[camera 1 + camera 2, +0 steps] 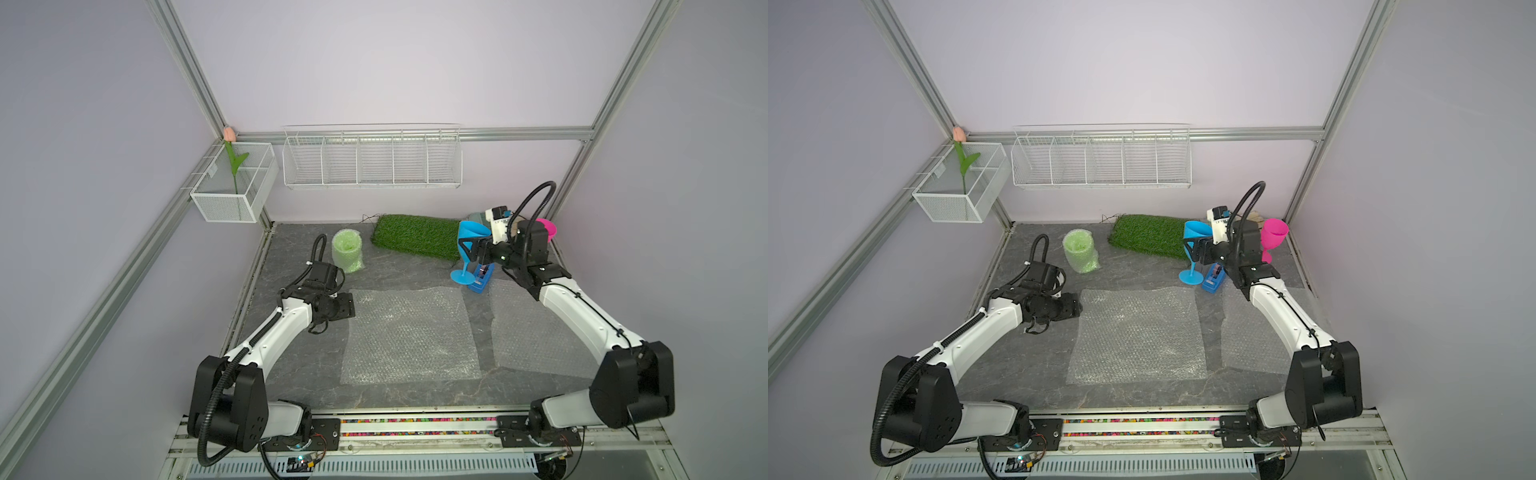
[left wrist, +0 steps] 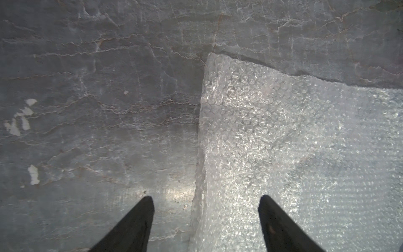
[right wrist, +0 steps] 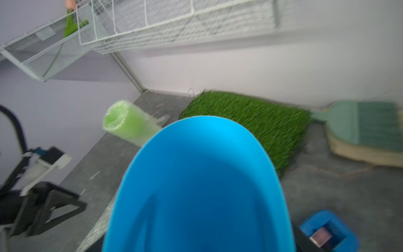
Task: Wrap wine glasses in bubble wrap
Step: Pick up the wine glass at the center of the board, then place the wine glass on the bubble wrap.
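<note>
- Blue goblet is tilted at the back right of the table, its bowl clamped in the right gripper and its foot just beside the tape dispenser. I can't tell if the foot is clear of the table. Holding the bowl rather than the thin stem looks the surer way to carry it.
- Sheet lies flat and bare mid-table, likely meant for it. A second sheet lies under the right arm.
- Left gripper hovers empty, fingers apart astride the sheet's edge — placed, I'd guess, to pin or lift that side.
- Green goblet stands wrapped at back left. The pink goblet is bare behind the right arm.
- The table is grey and slate-patterned, with a grass mat at the back. The lilac walls carry a wire rack and a mesh basket with a fake tulip.
</note>
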You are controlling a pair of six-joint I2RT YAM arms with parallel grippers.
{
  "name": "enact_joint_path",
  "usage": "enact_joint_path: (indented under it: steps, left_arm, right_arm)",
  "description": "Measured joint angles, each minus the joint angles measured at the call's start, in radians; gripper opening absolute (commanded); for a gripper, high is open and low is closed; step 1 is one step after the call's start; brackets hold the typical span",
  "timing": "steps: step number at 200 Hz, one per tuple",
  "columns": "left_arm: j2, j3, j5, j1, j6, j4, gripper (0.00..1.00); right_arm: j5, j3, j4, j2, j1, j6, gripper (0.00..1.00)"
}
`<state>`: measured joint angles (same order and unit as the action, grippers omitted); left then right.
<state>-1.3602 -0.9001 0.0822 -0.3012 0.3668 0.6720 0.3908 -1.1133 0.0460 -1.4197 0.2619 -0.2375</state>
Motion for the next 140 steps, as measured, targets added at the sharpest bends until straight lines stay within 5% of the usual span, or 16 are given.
enact_joint_path:
  steps: [53,140]
  left_arm:
    - [0.0,0.113,0.045,0.0,0.031,-0.044,0.48]
    - [-0.009,0.215,0.098,0.0,0.06,-0.151,0.31]
  right_arm:
    - [0.072,-0.012,0.186,-0.031,0.275,-0.289,0.64]
    - [0.183,-0.209,0.196,-0.45,0.539,-0.648,0.52]
